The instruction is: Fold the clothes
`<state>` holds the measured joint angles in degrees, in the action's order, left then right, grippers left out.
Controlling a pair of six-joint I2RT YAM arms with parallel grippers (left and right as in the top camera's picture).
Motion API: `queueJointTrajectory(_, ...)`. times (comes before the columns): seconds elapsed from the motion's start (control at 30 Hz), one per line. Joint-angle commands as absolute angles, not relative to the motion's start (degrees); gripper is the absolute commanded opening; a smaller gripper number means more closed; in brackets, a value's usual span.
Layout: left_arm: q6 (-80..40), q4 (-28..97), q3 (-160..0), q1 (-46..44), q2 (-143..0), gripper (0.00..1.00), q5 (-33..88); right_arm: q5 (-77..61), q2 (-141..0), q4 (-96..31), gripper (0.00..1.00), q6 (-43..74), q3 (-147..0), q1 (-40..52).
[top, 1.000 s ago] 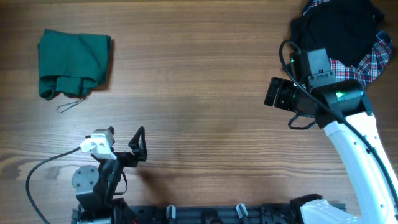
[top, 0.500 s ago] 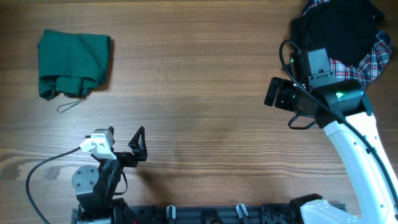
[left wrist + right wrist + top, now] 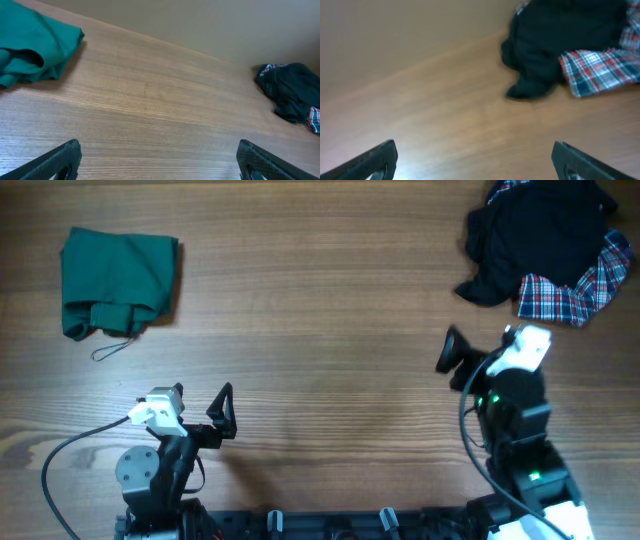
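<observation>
The right gripper (image 3: 452,358) has pulled back from the clothes pile (image 3: 540,235), which now lies just ahead of it. It and the left gripper (image 3: 222,415) are wide open and empty. A grab could catch two clothes together and tangle them.

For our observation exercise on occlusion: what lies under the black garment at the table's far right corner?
A plaid cloth pokes out beneath the black garment at its edges. How far it runs underneath, and whether anything else lies there, is covered.
</observation>
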<state>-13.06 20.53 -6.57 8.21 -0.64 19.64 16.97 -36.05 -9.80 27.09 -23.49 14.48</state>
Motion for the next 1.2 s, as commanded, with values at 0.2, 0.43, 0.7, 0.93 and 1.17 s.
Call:
queueJointTrajectory(0.2, -13.78, 20.36, -6.31, 8.43, -0.16, 1.0, 20.34, 17.78, -11.53, -3.9, 1.0, 32.91, -2.74, 14.76)
queueJointTrajectory(0.43, -13.78, 20.36, -6.31, 8.43, -0.16, 1.0, 20.34, 17.78, -1.93, -4.08, 1.0, 25.45, -2.72, 14.76)
queueJointTrajectory(0.7, -13.78, 20.36, -6.31, 8.43, -0.16, 1.0, 20.34, 16.71, -0.21, -4.03, 1.0, 29.1, -2.7, 14.76)
queueJointTrajectory(0.93, -13.78, 20.36, -6.31, 8.43, -0.16, 1.0, 20.34, 16.71, -0.21, -4.03, 1.0, 29.1, -2.7, 14.76)
queueJointTrajectory(1.17, -13.78, 20.36, -6.31, 8.43, -0.16, 1.0, 20.34, 16.71, -0.21, -4.03, 1.0, 29.1, -2.7, 14.76)
